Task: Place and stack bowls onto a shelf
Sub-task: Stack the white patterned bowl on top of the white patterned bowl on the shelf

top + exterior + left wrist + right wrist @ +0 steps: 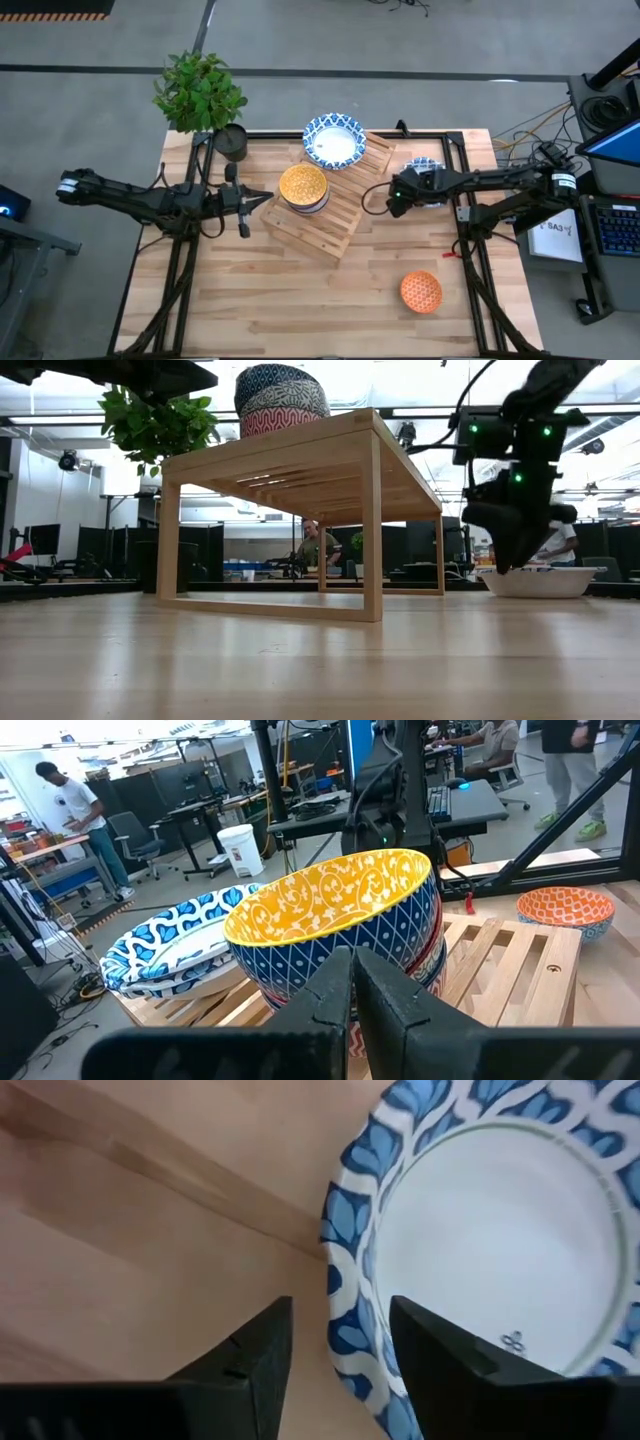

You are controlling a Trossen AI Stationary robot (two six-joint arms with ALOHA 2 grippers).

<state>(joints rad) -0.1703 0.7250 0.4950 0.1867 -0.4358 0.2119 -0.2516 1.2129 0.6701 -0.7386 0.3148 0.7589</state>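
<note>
Going left to right from your overhead cam: potted green plant (199, 90) sits at the table's 11 o'clock corner, w/ a dark round pot (232, 141) just beside it.

Your left gripper (248, 203) hangs above the wooden tabletop (300, 300) at about 9 o'clock of the light wooden slatted shelf (335, 215), just beside its edge. Fingers (330, 995) are pressed together w/ nothing between them, pointing at the bowl stack.

On the shelf, the mustard-yellow bowl w/ blue patterned outside (303, 185) sits on top of a stack at the shelf's 9 o'clock end; the low cam shows teal and pink-red patterned bowls (280, 400) under it. At 12 o'clock of that stack, the big white bowl w/ blue patterned rim (334, 141) sits on the shelf too, touching or nearly touching the stack, can't tell which.

Your right gripper (400, 197) is at the shelf's 3 o'clock, spread apart, holding nothing. In the wrist cam its fingers (440, 1365) straddle the rim of another white blue-rimmed bowl (500, 1250), which sits on the tabletop just beside the shelf.

Small orange patterned bowl (421, 291) sits alone on the tabletop at about 5 o'clock, well apart from the rest.
</note>
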